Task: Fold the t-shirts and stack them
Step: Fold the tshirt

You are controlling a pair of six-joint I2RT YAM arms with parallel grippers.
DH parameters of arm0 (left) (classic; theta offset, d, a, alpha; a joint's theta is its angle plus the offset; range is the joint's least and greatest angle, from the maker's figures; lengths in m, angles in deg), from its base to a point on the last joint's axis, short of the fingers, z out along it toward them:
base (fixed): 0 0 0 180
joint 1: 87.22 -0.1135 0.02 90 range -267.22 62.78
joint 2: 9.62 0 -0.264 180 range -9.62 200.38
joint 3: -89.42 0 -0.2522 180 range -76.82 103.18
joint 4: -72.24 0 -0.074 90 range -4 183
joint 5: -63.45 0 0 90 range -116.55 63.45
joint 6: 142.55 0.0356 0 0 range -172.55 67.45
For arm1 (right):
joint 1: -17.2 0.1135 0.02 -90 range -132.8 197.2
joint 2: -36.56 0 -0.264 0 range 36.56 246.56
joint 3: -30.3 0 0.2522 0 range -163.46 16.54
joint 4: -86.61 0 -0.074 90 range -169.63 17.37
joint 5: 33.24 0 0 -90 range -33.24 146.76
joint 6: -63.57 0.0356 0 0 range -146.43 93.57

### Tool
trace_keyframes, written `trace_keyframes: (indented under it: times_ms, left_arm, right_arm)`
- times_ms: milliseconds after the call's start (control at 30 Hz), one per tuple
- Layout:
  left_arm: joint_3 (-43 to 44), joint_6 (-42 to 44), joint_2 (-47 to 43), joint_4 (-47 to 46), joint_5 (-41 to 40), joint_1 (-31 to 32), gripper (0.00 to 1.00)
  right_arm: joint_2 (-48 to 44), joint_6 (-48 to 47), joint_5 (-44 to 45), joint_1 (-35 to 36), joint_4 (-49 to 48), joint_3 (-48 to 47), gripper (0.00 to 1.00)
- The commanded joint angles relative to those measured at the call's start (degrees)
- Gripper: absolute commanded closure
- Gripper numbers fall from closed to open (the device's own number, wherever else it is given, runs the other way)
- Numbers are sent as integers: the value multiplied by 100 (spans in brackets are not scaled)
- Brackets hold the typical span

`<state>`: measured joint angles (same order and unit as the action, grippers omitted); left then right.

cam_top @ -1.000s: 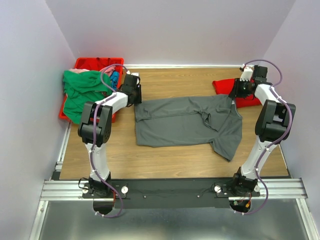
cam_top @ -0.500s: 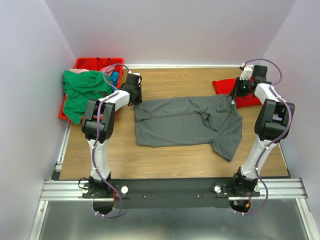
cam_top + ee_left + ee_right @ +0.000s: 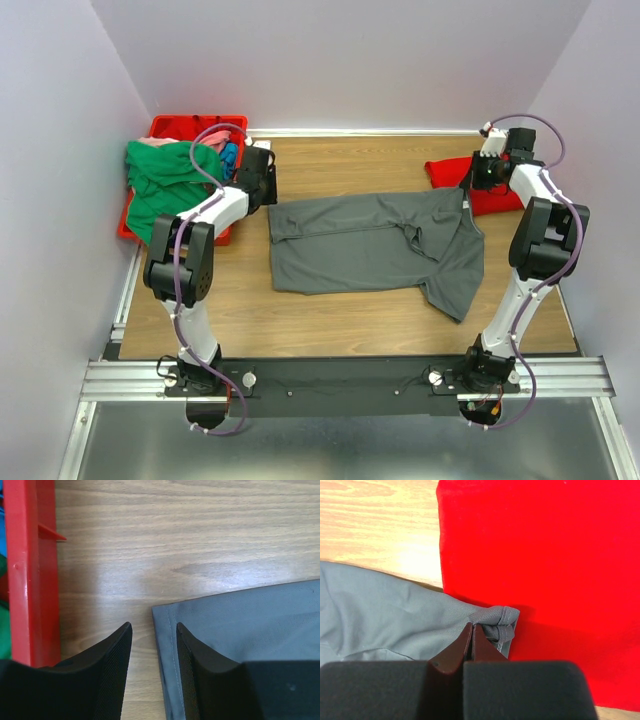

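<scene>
One dark grey short-sleeved cloth t-shirt [image 3: 375, 245] lies, partly folded, in the middle of the wooden table [image 3: 330, 310], one sleeve pointing to the near right; one bright red cloth t-shirt [image 3: 447, 170], folded, lies at the far right, and the grey shirt's far right corner overlaps its edge; one red plastic bin [image 3: 175, 125] stands at the far left corner, one green cloth t-shirt [image 3: 160, 190] spilling over its near rim; a sliver of pink cloth [image 3: 155, 143] and a sliver of blue cloth [image 3: 230, 156] show inside it, too little to tell whether each is a whole shirt.

There are two grippers; the left gripper [image 3: 154, 630] hangs over the grey shirt's far left corner, jaws partly apart and holding nothing, one finger above bare wood, the other above the hem; the right gripper [image 3: 471, 626] has its jaws pressed together on a small bunched fold of the grey shirt's edge, just beside the red one.
</scene>
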<state>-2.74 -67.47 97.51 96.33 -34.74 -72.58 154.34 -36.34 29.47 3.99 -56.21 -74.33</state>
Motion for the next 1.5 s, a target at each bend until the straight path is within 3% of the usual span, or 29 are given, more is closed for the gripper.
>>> trace_keyframes:
  times_ms: [0,300,467,600,633,700,733,1367,1400,1467]
  left_arm:
    - [-122,-73,114,-84,150,-31,51]
    - [124,-64,580,13,405,-22,53]
    - [291,-64,747,83,572,-22,60]
    - [352,-73,844,75,652,-31,75]
    - [361,-73,844,49,625,-31,86]
    - [387,-73,853,40,564,-31,99]
    - [448,-64,879,48,485,-39,100]
    - [1284,129,1372,294,405,-154,100]
    - [1319,121,1363,303,405,-145,100]
    - [1433,138,1319,365,405,-145,84]
  right_arm:
    - [132,-28,-163,-41,40,-203,100]
    - [228,-142,-224,-41,49,-387,100]
    - [298,-151,-207,-41,57,-484,100]
    - [360,-151,-154,-41,57,-572,99]
    - [360,-160,-137,-41,66,-598,100]
    - [395,-178,-93,-41,66,-634,100]
    - [395,-178,-23,-41,66,-651,100]
    - [694,-239,575,-41,93,-1222,99]
    - [694,-239,602,-41,93,-1240,94]
    - [659,-248,742,-41,93,-1240,85]
